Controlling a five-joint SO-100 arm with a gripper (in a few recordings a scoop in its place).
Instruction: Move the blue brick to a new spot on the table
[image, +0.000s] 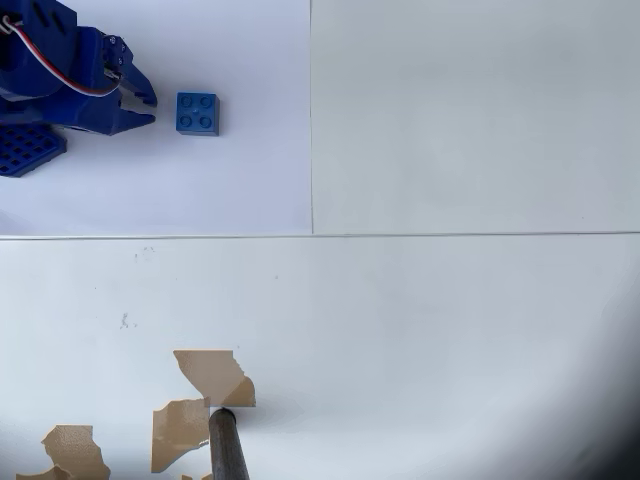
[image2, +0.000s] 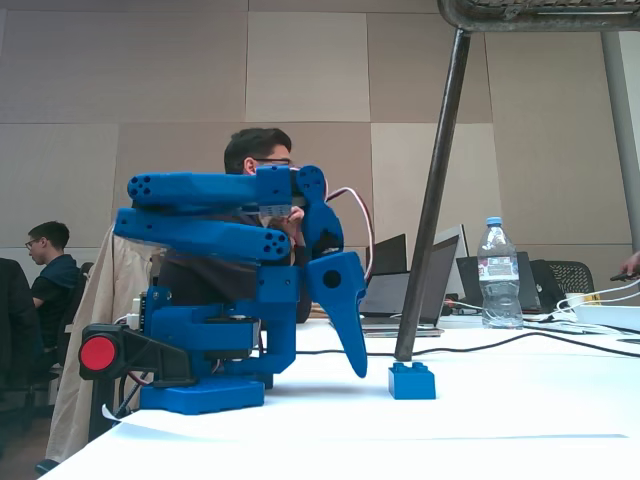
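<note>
Although a clear water bottle (image2: 497, 272) with a blue cap stands at the far side of the table (image: 450, 330), the print on its label is too small to read, and no other writing or brand can be made out in either view.

In the overhead view the blue brick (image: 198, 113) lies studs up on a white paper sheet (image: 240, 180) that covers the table's top-left corner. It sits just beside the blue gripper (image: 146, 109), to the right of its fingertips and apart from them, with a narrow strip of paper between. The two pointed jaws are slightly parted and hold nothing.

In the fixed view the brick (image2: 412, 381) rests flat on the table, and the gripper (image2: 358, 368) hangs tip down just to its left, its point clear of the surface. A dark metal pole (image2: 432, 200) rises at a slant from behind the brick.

Torn brown tape patches (image: 212, 375) lie near the table's bottom-left edge in the overhead view. A seated person (image2: 255, 160) shows behind the folded arm, another (image2: 45, 265) at the left, and open laptops (image2: 430, 280) stand on the far side.
</note>
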